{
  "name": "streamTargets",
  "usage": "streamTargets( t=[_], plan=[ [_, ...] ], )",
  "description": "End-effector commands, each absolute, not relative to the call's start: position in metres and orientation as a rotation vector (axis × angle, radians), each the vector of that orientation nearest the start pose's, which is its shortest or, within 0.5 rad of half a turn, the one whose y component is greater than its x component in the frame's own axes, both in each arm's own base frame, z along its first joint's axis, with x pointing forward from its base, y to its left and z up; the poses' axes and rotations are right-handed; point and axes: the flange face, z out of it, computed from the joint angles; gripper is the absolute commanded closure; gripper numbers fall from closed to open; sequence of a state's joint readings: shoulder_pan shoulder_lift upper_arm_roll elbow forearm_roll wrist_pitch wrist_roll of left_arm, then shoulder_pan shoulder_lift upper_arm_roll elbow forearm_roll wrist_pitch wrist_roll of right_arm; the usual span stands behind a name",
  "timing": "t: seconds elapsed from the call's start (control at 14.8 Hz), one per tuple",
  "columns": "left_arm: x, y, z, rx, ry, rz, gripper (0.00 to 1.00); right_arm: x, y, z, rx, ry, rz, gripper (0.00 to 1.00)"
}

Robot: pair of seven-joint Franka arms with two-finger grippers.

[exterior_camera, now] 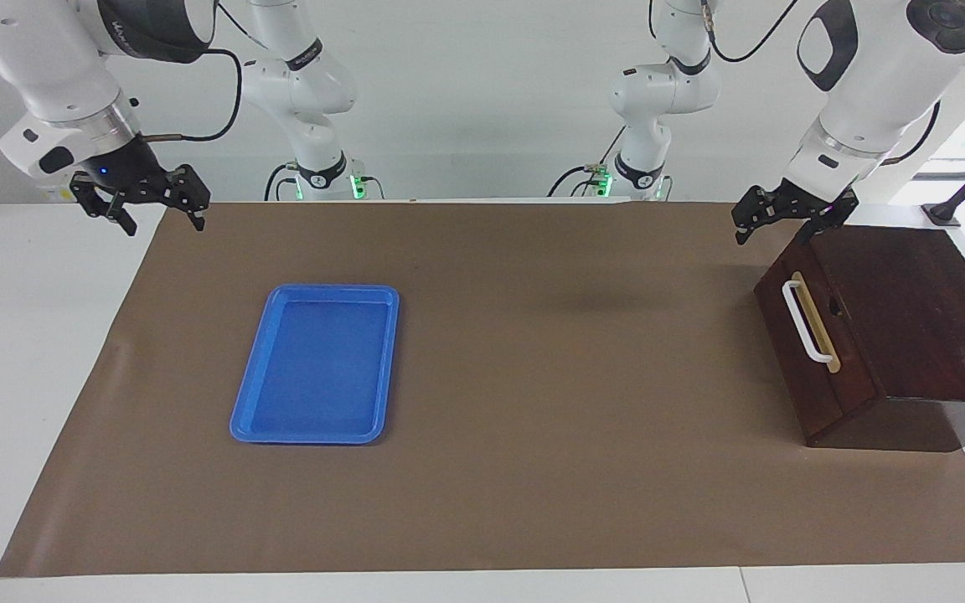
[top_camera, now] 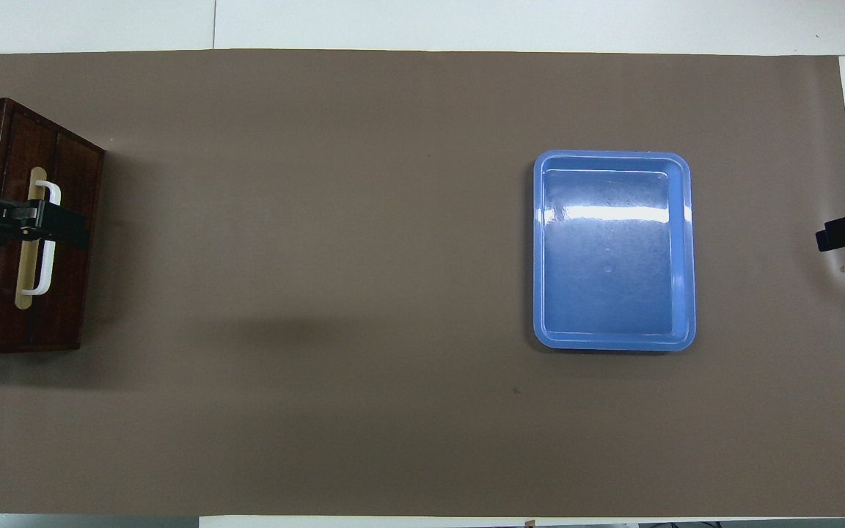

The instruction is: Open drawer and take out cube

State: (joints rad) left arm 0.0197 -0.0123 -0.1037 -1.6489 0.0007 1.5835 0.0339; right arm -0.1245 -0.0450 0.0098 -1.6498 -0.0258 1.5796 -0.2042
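Dark wooden drawer (exterior_camera: 813, 335) shut; left gripper (exterior_camera: 786, 219) spread, empty, above it; right gripper (exterior_camera: 141, 203) spread, empty.

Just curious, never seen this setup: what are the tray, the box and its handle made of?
Tray: looks like glossy blue plastic; light glares off it in the overhead view. Box: dark stained wood, grain faintly visible. Handle: smooth white bar, probably plastic or painted metal.

The drawer (exterior_camera: 813, 335) of the dark wooden box sits shut, white bar handle (exterior_camera: 804, 322) facing the table's middle
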Motion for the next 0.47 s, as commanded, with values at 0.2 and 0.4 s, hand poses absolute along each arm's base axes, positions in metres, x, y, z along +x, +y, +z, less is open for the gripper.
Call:
streamTargets(
  t=[0.2,0.4],
  plan=[
    [0.5442,-0.0445,0.5988,-3.144,0.195,0.097,0.0,0.5348,-0.069,0.6125,-3.148,-0.187,0.033,0.0],
    [0.5442,-0.0445,0.5988,-3.144,0.195,0.097,0.0,0.534,-0.0681,0.6116,-3.148,-0.184,0.04,0.0]
  ],
)
